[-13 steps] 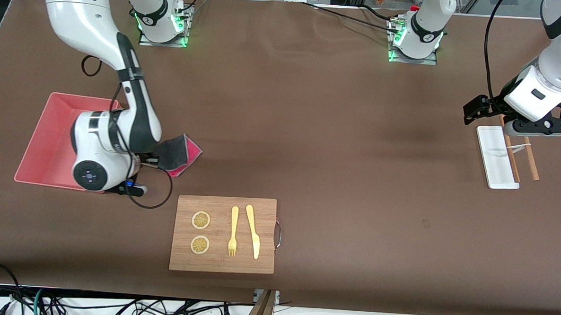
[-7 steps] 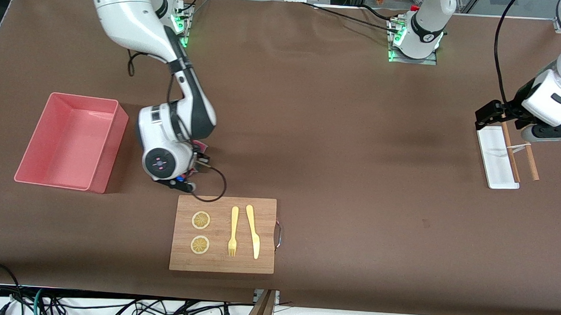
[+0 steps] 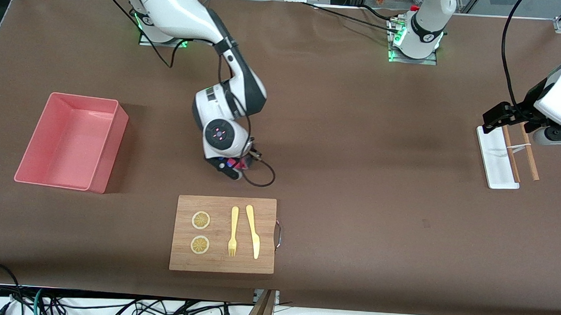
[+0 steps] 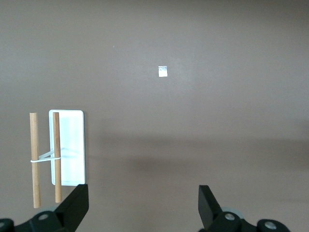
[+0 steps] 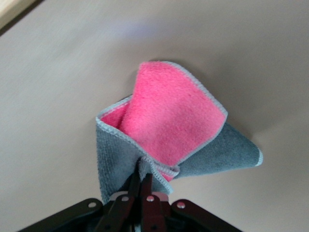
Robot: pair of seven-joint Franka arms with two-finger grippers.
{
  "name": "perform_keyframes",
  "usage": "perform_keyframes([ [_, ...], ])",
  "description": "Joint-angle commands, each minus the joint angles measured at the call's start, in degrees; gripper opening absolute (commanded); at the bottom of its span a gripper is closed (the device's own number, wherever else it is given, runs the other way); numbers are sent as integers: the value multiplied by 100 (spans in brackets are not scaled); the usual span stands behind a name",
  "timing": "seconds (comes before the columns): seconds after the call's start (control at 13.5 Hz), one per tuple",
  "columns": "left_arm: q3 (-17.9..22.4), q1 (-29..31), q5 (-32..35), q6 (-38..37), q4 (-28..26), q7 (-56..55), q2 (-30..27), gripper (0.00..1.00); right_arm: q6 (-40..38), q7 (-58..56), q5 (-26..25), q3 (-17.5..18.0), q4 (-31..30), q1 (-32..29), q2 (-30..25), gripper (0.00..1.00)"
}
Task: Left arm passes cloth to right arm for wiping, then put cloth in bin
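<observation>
My right gripper point(image 3: 233, 167) is shut on the cloth point(image 3: 236, 163), low over the brown tabletop, farther from the front camera than the cutting board. In the front view the wrist hides most of the cloth. In the right wrist view the cloth point(image 5: 174, 126) is folded, pink face up over grey, pinched at a fold by the right gripper point(image 5: 141, 186), and it seems to touch the table. The salmon-pink bin point(image 3: 68, 139) stands empty toward the right arm's end. My left gripper point(image 3: 500, 115) is open and empty point(image 4: 143, 208), up over the white tray's end, waiting.
A wooden cutting board point(image 3: 222, 234) with two lemon slices, a yellow fork and a knife lies near the front edge. A flat white tray point(image 3: 496, 157) with two banded wooden sticks point(image 3: 529, 154) lies at the left arm's end, also in the left wrist view point(image 4: 67, 145).
My right arm has carried the cloth from beside the bin toward the table's middle, past the cutting board's corner. My left arm has drifted a little toward its end of the table.
</observation>
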Motion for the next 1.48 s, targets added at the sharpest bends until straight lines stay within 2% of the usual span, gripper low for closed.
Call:
perform_keyframes([
  [0.0,-76,-53,71,-138,366,-39,171,100,562,510,186,243,7,28,58,0],
  [0.15,-111,-132,53,-130,401,-171,180,100,801,723,177,375,7,28,58,0],
  [0.3,-164,-185,44,-130,410,-250,180,100,714,531,116,367,-36,-50,58,0],
  [0.59,-348,-194,62,-138,489,-585,171,100,-523,-988,55,306,-186,-664,14,0],
  [0.82,-383,-194,53,-173,603,-594,171,100,-1201,-1945,-375,-273,-212,-710,-30,0],
  [1.19,-401,-158,71,-209,594,-585,189,100,-2000,-3853,-377,-1573,-212,-710,-56,0],
  [1.41,-401,-132,80,-200,603,-576,232,100,-2457,-4268,-385,-1978,-168,-718,-336,0],
])
